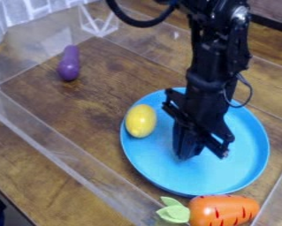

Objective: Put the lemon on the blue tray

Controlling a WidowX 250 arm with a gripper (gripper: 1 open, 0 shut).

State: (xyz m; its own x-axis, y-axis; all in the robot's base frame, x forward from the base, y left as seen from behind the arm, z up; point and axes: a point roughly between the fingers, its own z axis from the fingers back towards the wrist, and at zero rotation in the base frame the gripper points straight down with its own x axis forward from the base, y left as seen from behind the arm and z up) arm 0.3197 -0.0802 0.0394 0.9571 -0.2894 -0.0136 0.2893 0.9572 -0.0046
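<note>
Your black metal jaws point(188, 148) hide part of the round bright-blue plastic tray point(155, 165); you can't tell their spread.

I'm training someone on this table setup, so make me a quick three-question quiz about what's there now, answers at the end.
1. True or false: the lemon lies inside the rim of the blue tray.
2. Which is nearer the orange carrot: the lemon or the purple eggplant?
3. Fill in the blank: the leaves on the carrot are coloured ____.

Key: 1. true; 2. the lemon; 3. green
</note>
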